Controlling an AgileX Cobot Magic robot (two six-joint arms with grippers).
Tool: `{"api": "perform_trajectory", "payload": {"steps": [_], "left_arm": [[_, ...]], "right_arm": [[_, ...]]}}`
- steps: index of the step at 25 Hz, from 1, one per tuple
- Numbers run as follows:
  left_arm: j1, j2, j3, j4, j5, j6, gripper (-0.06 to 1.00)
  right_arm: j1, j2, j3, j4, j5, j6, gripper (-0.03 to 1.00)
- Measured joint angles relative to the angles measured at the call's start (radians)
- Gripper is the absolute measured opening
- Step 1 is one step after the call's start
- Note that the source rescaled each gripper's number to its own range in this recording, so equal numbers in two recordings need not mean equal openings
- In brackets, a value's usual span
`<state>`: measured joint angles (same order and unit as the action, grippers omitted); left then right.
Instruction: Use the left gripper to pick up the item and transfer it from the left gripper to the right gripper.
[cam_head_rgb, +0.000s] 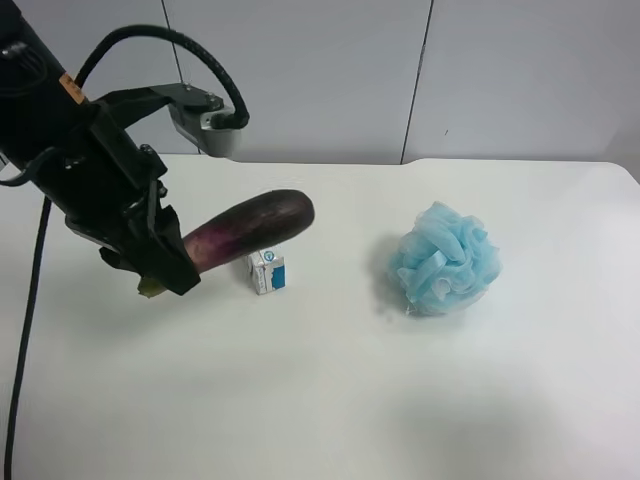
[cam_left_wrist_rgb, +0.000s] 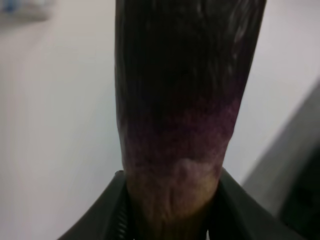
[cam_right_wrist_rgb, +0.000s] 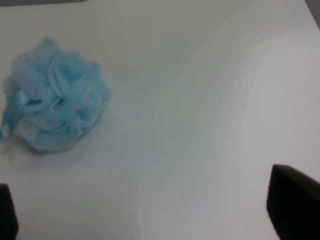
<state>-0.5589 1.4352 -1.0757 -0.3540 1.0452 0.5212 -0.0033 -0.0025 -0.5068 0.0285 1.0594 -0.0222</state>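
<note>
The eggplant (cam_head_rgb: 255, 225), dark purple fading to pink-purple, is held off the white table in my left gripper (cam_head_rgb: 165, 255), the black arm at the exterior high view's left. Its yellow-green tip (cam_head_rgb: 150, 290) sticks out behind the jaws and its dark end points toward the view's right, above the carton. In the left wrist view the eggplant (cam_left_wrist_rgb: 185, 100) fills the frame, and the left gripper (cam_left_wrist_rgb: 170, 220) has its dark jaws clamped on both sides of the pale end. My right gripper (cam_right_wrist_rgb: 150, 215) shows only as two dark finger edges (cam_right_wrist_rgb: 295, 205) far apart with nothing between them. It is out of the exterior high view.
A small white-and-blue carton (cam_head_rgb: 267, 271) stands on the table (cam_head_rgb: 330, 400) just below the eggplant. A fluffy light-blue bath puff (cam_head_rgb: 444, 258) lies to the right of centre; it also shows in the right wrist view (cam_right_wrist_rgb: 52, 97). A grey wall runs along the table's far edge.
</note>
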Motion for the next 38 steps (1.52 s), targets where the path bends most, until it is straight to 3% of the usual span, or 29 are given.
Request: {"api": "perform_trajectory", "payload": {"steps": [6, 14, 19, 22, 25, 30, 38], "left_arm": [[-0.030, 0.000, -0.047, -0.176, 0.139, 0.091, 0.00], [-0.030, 0.041, -0.049, -0.206, 0.164, 0.095, 0.00], [-0.030, 0.107, -0.049, -0.218, 0.165, 0.091, 0.00], [-0.030, 0.146, -0.049, -0.232, 0.164, 0.091, 0.00], [-0.030, 0.174, -0.049, -0.233, 0.164, 0.091, 0.00], [-0.030, 0.203, -0.049, -0.234, 0.164, 0.096, 0.00], [-0.030, 0.203, -0.049, -0.236, 0.163, 0.099, 0.00]], "right_arm": [[0.000, 0.000, 0.000, 0.000, 0.000, 0.000, 1.00], [0.000, 0.000, 0.000, 0.024, 0.000, -0.002, 1.00], [0.003, 0.130, -0.001, 0.227, -0.001, -0.182, 1.00], [0.050, 0.258, -0.040, 0.339, -0.030, -0.297, 1.00], [0.124, 0.397, -0.109, 0.356, -0.062, -0.397, 1.00], [0.342, 0.621, -0.248, 0.304, -0.084, -0.484, 1.00], [0.781, 0.902, -0.373, 0.068, -0.085, -0.522, 1.00]]}}
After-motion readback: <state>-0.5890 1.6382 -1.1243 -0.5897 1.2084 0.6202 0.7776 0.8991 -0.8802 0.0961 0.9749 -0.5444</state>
